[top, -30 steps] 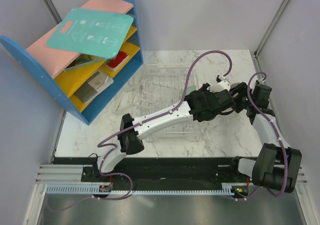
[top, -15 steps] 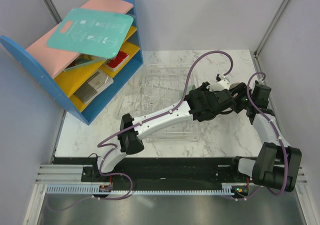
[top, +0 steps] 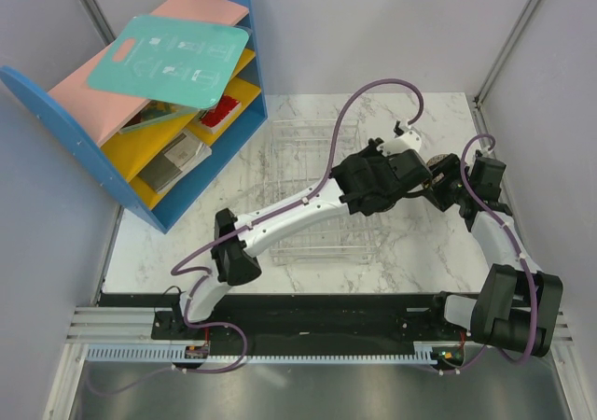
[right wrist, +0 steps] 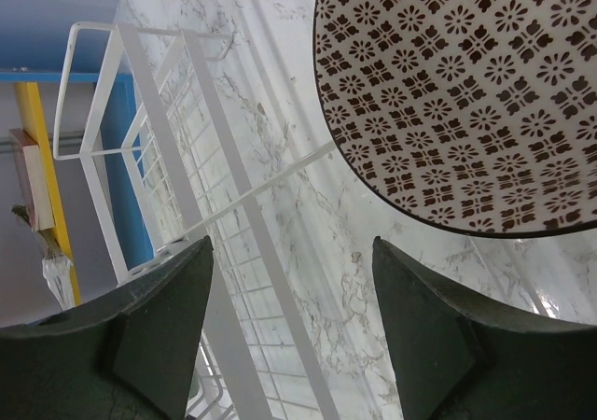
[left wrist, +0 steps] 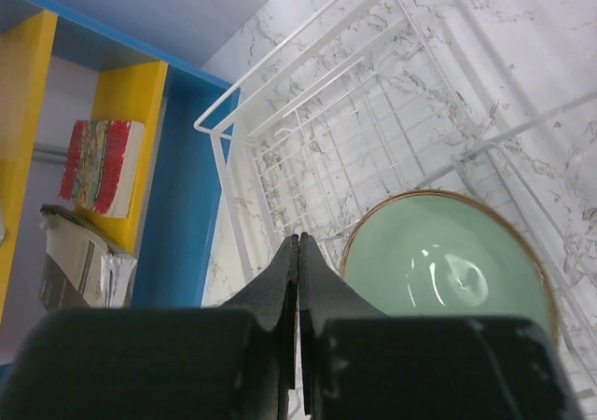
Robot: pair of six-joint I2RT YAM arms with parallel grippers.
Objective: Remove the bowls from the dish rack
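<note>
Black plastic nearest, in both wrist views. Left hand (left wrist: 298,247) pressed together, pinching nothing, poised above the dish rack (left wrist: 322,154). Right hand (right wrist: 291,252) spread wide, likewise carrying nothing, low over the counter (right wrist: 280,61) at the rack's edge.

Just past the closed tips: the mint bowl (left wrist: 448,275), mouth up on the wire grid inside the rack, close to one low side. Just past the spread fingers: the patterned bowl (right wrist: 466,93), seemingly out on the marble, close beside a rail; cannot tell whether touching it. No sign of other bowls.

From overhead: both hands crowded together at the rack's right end, with the left arm (top: 298,210) stretched across the rack and hiding most of the mint bowl. Farther off, beyond the rack's far left corner: a blue-and-yellow shelf (top: 213,168) with a teal board (top: 173,61) lying on top.

Judging from that, mint bowl not yet lifted, and several ways to spoil it:
- Could collide wrist against wrist on any sideways swing, given such crowding, or shove the patterned bowl along the counter.
- Needs opening before descent; otherwise would strike the glazed rim with closed tips and skid the bowl over the wires.
- Could snag a finger in the thin wires beside the rim and drag the light rack along.
- Could lose a glossy rim from a shallow pinch, or clip the rail by tilting on the lift.
</note>
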